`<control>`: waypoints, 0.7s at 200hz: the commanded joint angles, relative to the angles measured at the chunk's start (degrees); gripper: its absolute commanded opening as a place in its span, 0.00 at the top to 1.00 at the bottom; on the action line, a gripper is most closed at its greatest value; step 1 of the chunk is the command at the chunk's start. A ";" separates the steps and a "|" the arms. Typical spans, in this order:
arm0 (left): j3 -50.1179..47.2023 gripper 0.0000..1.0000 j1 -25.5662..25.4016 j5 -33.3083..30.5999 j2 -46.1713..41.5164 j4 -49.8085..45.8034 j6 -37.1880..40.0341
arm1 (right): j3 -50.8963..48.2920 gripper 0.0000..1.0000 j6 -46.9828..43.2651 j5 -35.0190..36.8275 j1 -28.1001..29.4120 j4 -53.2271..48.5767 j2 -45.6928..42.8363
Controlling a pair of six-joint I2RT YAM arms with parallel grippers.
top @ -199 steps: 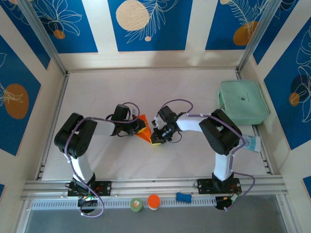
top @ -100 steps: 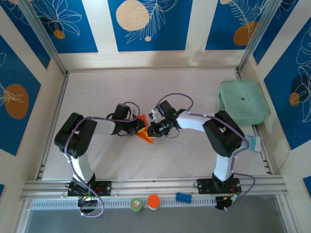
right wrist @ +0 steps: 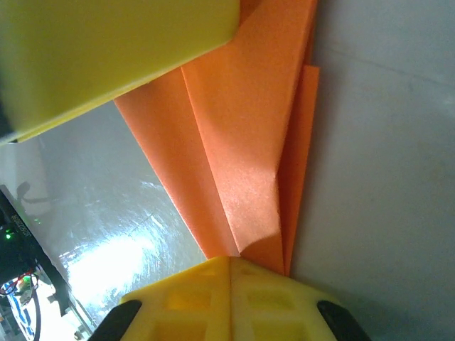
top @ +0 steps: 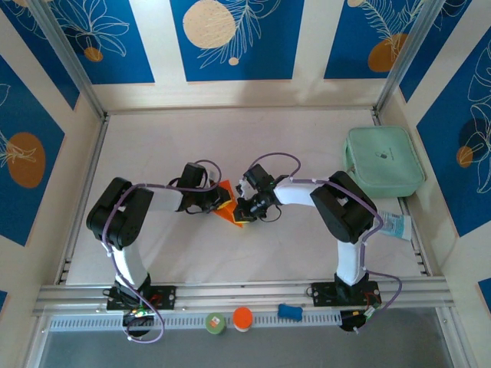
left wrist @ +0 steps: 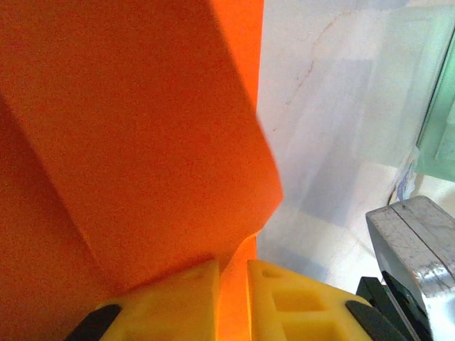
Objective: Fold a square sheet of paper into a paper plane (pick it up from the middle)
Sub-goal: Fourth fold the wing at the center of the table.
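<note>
Paper plane (top: 228, 208), part-folded, sits mid-bench (top: 192, 146) btw the two arms. Both grippers are on it.

Left gripper (top: 215, 201): part open over the paper. In its wrist view the orange sheet runs down thru the narrow slot btw the yellow fingers (left wrist: 174, 295), so it isn't gripping a fold.

Right gripper (top: 245, 208): fingers pressed fully together, w/ the plane's narrow creased end running into the seam btw them. I judge it's grasping the paper there.

Why held so: thin paper won't take a crease unless one side is pinned. Prob. the left anchors the wide body while the right pinches the pointed end to sharpen the fold, or readies to swing a flap over. The grippers come in from opposite sides & sit just beside each other, which should stop the sheet sliding on the smooth bench. Right wrist view shows stacked layers, at least two flaps meeting at a crease. The shape reads as a narrow triangle, so the task looks well along, w/ maybe a wing fold or two left. Can't tell if the paper is lifted or lying flat.

Count:
- 2 arms, 2 grippers, 1 orange paper.
- Not in play: 1 mint-green case (top: 383, 159) at far right, 1 pale packet (top: 397, 225) just beside its near corner.
- On the front rail (top: 253, 293): 3 small bits, i.e. 1 green round cap (top: 215, 323), 1 orange disc (top: 242, 317), 1 blue piece (top: 289, 311).
</note>
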 commanded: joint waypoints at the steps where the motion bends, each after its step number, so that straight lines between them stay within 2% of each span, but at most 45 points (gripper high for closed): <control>1: 2.58 0.81 -0.24 0.47 -1.92 -3.28 3.47 | -2.35 0.94 -0.13 1.08 -0.17 -3.84 1.21; 46: 4.96 0.79 0.45 -1.57 -2.17 -8.21 10.40 | -5.20 0.94 -1.57 0.13 -1.27 -5.13 0.85; 140: 5.91 0.80 2.27 -0.58 2.78 -6.34 10.79 | -4.87 0.94 -1.61 -0.23 -1.45 -5.48 1.58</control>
